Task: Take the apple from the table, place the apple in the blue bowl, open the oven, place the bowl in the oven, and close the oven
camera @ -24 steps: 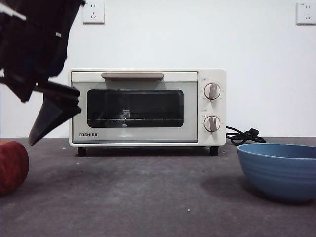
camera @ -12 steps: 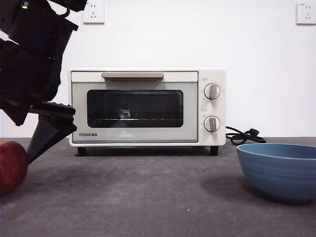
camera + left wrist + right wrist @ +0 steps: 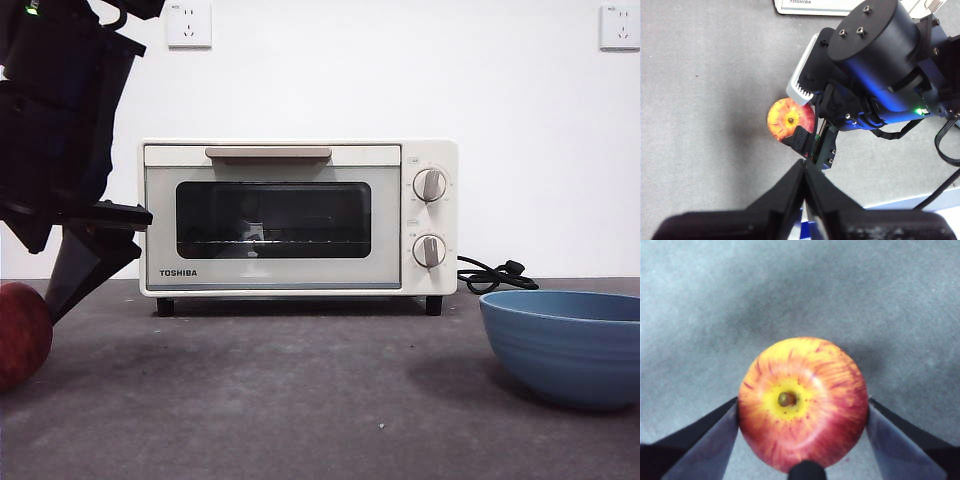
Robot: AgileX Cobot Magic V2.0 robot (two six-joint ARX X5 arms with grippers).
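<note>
**Jaws astride the apple**

The apple [image 3: 802,402] sits on the table [image 3: 300,400] at the front view's lower left edge. The right gripper [image 3: 802,415] straddles it, jaws closed on either flank. Firm, smooth, likely slippery: grip across its widest girth. The left gripper [image 3: 804,167] waits above, jaws together. The blue bowl [image 3: 565,345] sits lower right.

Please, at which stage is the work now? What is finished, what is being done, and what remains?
Nothing looks finished yet. The apple sits on the table, the blue bowl shows nothing in it, and the oven door is shut. In hand: the right claw is down at the apple, closed on it, one jaw on each side. The left claw waits above, shut. Left: lift the apple, bowl it, open the oven, load it, close it.
</note>
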